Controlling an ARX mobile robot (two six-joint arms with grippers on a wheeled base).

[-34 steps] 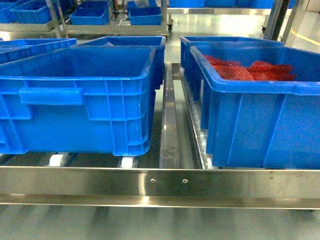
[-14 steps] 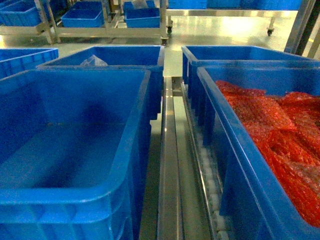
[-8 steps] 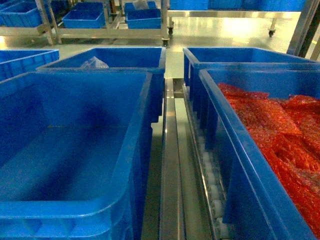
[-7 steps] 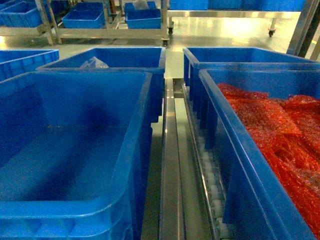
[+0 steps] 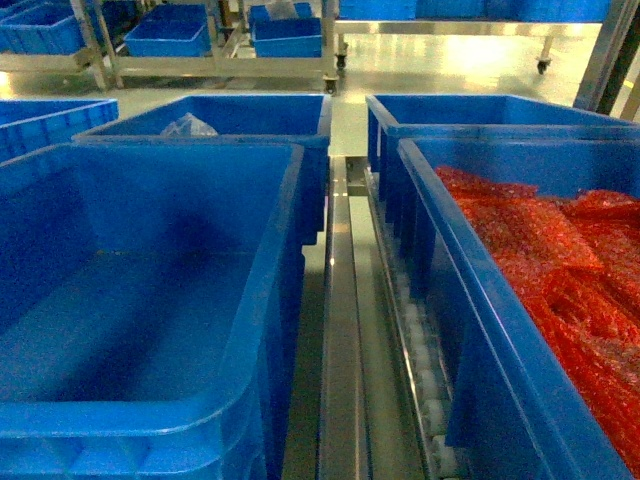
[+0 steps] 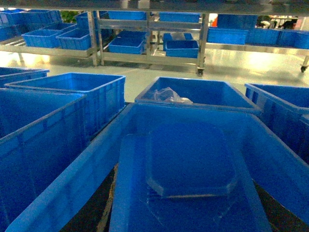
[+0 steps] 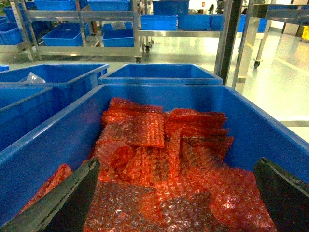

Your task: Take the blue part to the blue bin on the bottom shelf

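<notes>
Only the right wrist view shows the right gripper (image 7: 176,203), jaws spread, above red packs (image 7: 159,159); the left gripper is partly open, most likely holding something.

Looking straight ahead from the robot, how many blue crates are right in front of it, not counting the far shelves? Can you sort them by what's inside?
Empty blue bin: 1
Crate with red bubble-wrap packs: 1
Crate with a clear plastic bag: 1
Crates whose contents are hidden: 2
Total: 5
</notes>
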